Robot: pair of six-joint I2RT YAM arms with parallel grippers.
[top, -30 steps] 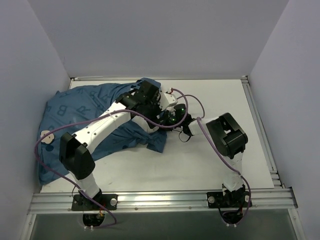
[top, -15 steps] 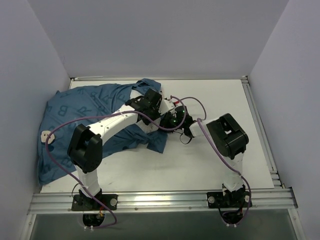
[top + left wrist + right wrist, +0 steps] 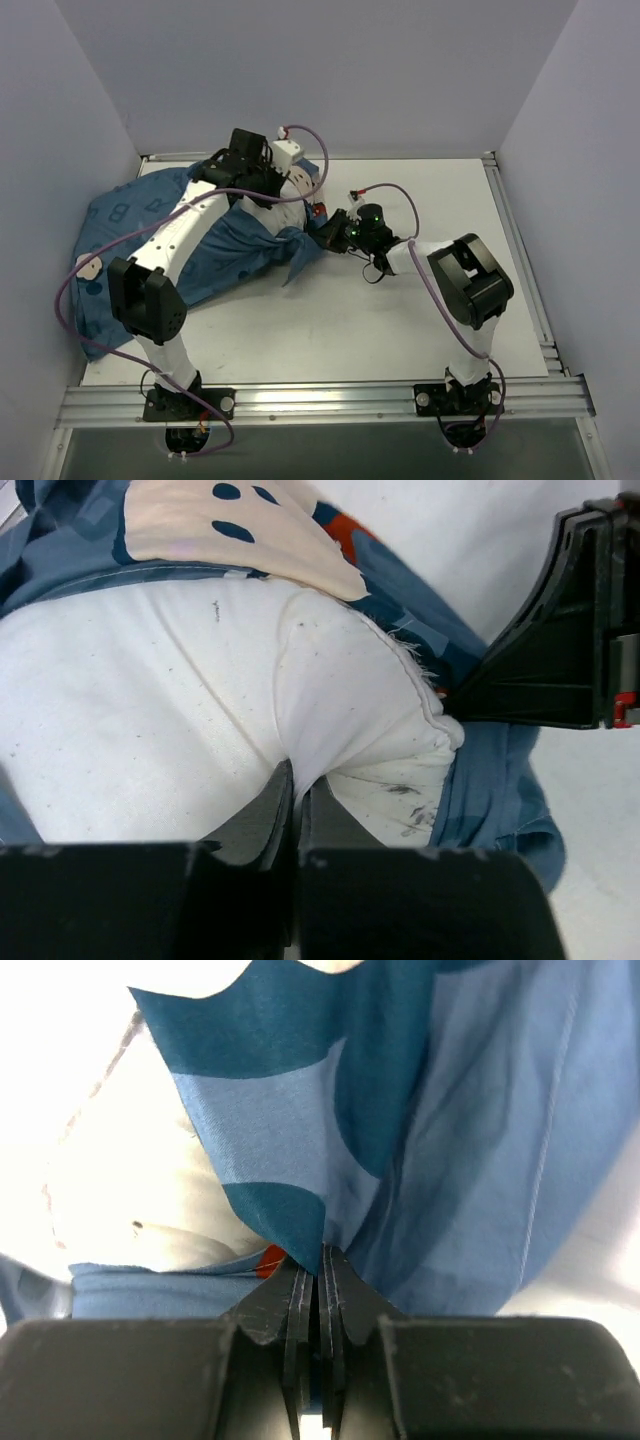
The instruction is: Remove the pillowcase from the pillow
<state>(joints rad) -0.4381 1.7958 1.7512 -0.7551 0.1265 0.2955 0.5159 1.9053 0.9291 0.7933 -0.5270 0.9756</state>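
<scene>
Pillow corner pinched, pillowcase cloth clamped!
The pillowcase (image 3: 230, 250) is stretched diagonally across the worktop (image 3: 420, 320), near-left to far-centre, where the pillow (image 3: 150, 720) is exposed. Its white corner is nipped tight by the left fingers (image 3: 270, 810); blue cloth is clamped in the right fingers (image 3: 300, 1295). A dark blue letter (image 3: 115, 213), possibly "B", is glimpsed.

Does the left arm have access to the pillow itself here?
Probably yes: the left gripper is shut on a bare white corner of the pillow, which pokes out of the pillowcase.
</scene>
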